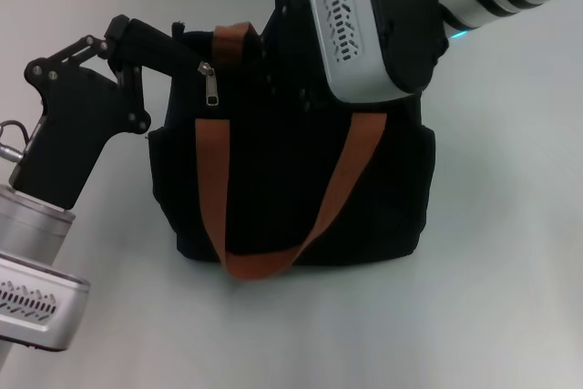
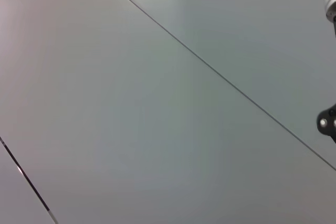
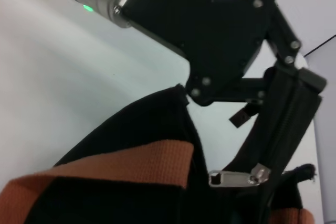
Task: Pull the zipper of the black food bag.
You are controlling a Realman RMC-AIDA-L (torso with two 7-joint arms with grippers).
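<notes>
right gripper hidden behind its own arm, black food bag [image 1: 291,179] top right corner covered

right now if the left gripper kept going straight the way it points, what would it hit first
It is already there: the left gripper points toward the upper corner of the black food bag, its fingers closed on the fabric at the zip line's end. Going on, it would push into that fabric, then probably reach the zipper just beyond.
</notes>
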